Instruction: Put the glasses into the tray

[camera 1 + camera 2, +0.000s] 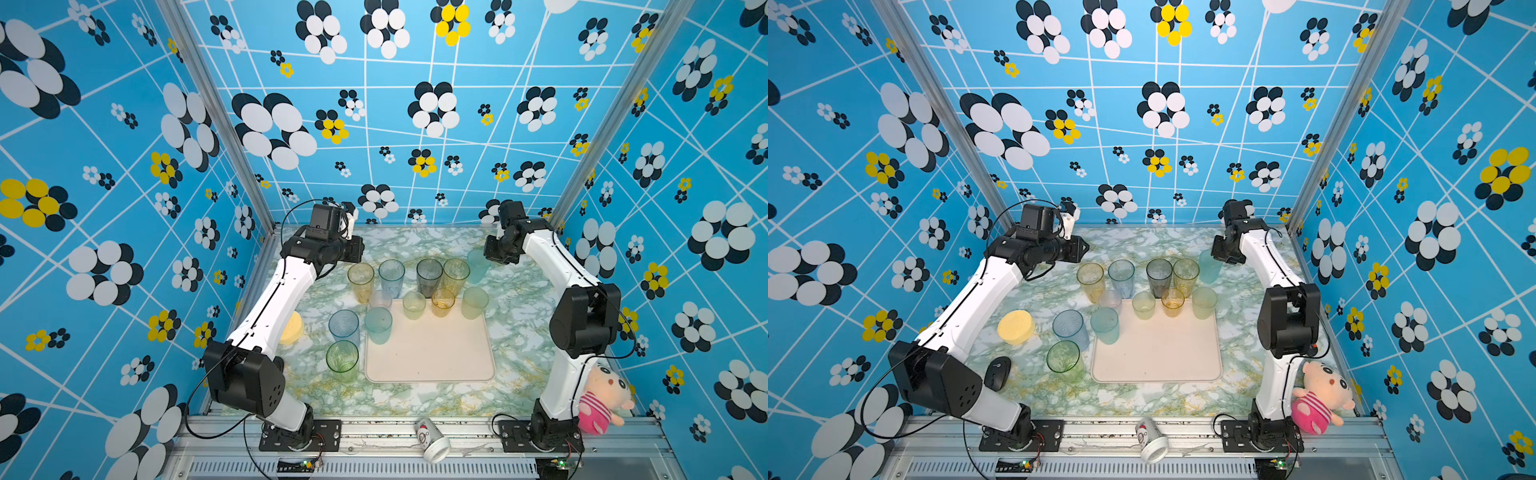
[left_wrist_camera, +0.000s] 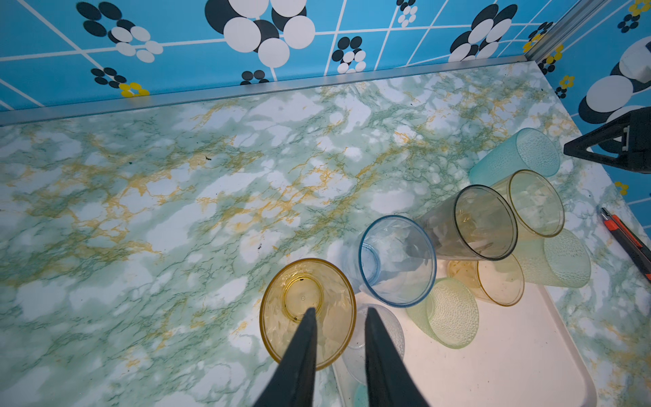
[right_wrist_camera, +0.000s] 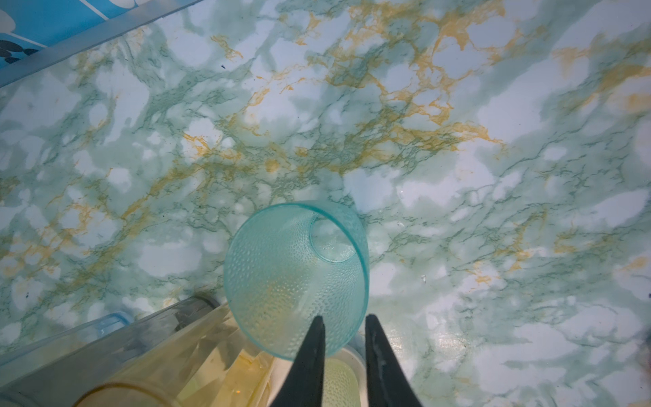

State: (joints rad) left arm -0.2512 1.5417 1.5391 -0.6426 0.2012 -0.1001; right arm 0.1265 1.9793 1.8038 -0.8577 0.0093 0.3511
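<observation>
Several translucent glasses stand at the back of the marble table. Two short glasses, green (image 1: 414, 305) and amber (image 1: 442, 302), stand on the cream-pink tray (image 1: 432, 357). A teal glass (image 1: 378, 325) is at the tray's left edge. My left gripper (image 2: 340, 313) is open above a tall amber glass (image 2: 306, 313). One finger is over the glass's inside and the other outside its rim. My right gripper (image 3: 343, 320) is narrowly open over the rim of a tall teal glass (image 3: 296, 275), one finger inside and one outside.
A pale-yellow dish (image 1: 1016, 327) and a dark computer mouse (image 1: 998, 372) lie left of the glasses. A plush toy (image 1: 604, 395) leans by the right arm's base. A paper cup (image 1: 432, 440) lies on the front rail. A utility knife (image 2: 627, 243) lies near the right wall.
</observation>
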